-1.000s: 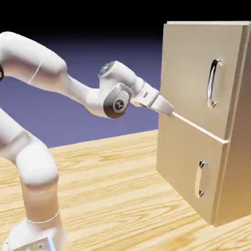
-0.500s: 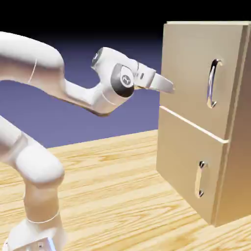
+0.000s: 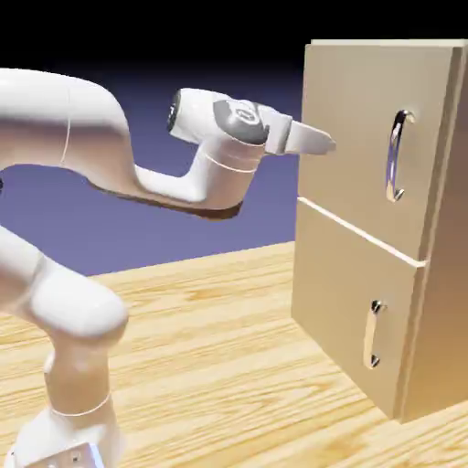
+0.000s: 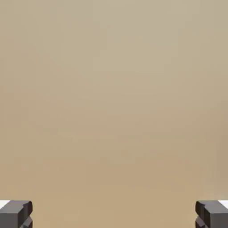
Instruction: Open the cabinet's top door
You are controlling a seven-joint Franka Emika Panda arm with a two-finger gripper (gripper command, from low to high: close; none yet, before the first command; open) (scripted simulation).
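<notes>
So in the exterior view the cabinet (image 3: 356,302) is on the right of the surface (image 3: 210,366), top door (image 3: 352,119) shut. The arm (image 3: 64,119) comes in from the left, tool (image 3: 331,144) in front of that door, left of its handle (image 3: 394,155).

Hand view's just tan panel, with the tool's fingers (image 4: 17,213) spread wide, nothing between them.

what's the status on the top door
Gripper open, nothing between the tips. Top door shut, handle not gripped. Nothing seen blocking the handle.
</notes>
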